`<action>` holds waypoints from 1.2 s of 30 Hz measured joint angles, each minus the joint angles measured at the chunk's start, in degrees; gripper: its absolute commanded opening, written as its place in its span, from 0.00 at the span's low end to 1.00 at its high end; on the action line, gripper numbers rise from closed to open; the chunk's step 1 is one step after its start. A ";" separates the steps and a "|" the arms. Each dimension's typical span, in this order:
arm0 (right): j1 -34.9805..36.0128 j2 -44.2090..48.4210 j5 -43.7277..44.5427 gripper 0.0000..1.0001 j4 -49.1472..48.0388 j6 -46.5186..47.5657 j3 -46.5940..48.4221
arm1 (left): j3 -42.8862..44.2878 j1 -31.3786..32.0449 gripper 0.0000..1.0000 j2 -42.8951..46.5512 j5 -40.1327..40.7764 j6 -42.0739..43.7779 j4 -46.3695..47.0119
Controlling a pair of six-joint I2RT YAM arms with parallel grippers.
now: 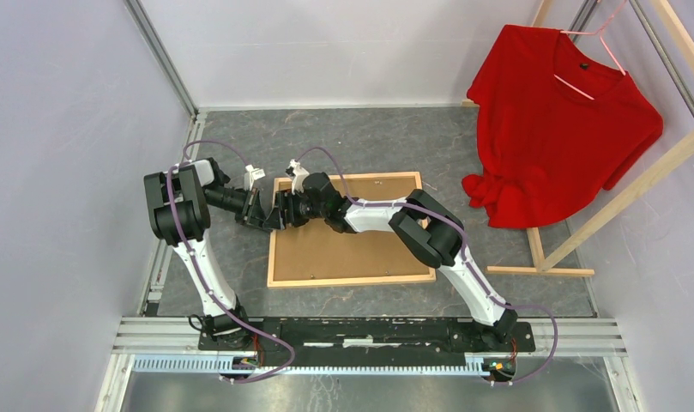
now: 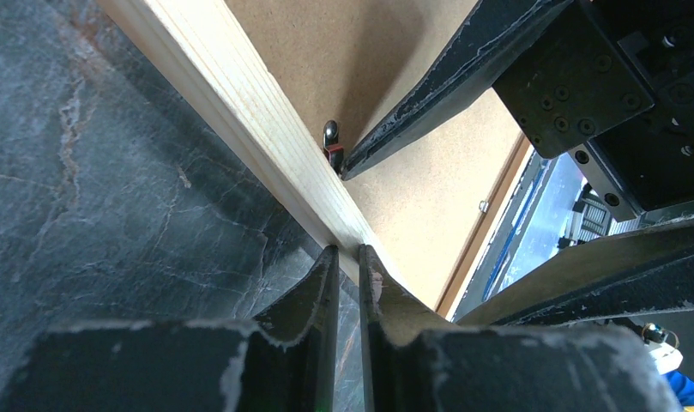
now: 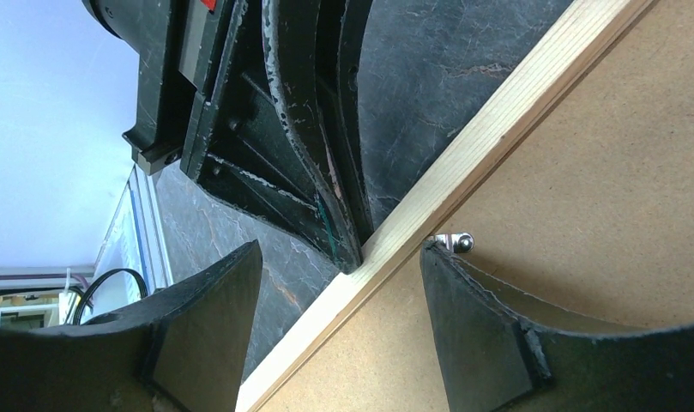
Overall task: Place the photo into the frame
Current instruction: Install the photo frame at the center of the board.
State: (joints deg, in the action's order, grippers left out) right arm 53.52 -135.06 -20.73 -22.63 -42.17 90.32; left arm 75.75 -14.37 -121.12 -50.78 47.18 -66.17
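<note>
Pale wooden frame (image 1: 334, 253), brown fibreboard back upward, flat on grey table (image 1: 369, 137)

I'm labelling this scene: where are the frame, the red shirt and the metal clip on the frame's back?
frame (image 1: 352, 281), top view, its near wooden rail
red shirt (image 1: 549, 137), top view, its chest
metal clip (image 3: 457, 242), right wrist view, its round head

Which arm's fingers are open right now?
The right gripper: its fingers spread astride a rail of the light wooden rectangular picture frame. The left gripper has its fingers closed, at that rail's outer edge.
</note>
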 measured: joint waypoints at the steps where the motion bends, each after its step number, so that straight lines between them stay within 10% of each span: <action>1: 0.00 -0.02 0.07 0.75 0.02 0.00 0.09 | 0.00 0.00 0.18 0.00 0.00 0.00 0.00; 36: -0.07 1.03 1.92 0.75 -4.26 -1.49 -3.32 | 0.00 0.15 0.19 0.15 0.33 0.02 0.04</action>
State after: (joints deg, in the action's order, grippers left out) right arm 53.45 -134.04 -18.81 -26.89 -43.66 87.00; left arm 75.75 -14.22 -120.97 -50.46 47.20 -66.13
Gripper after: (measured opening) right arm 0.752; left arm 0.194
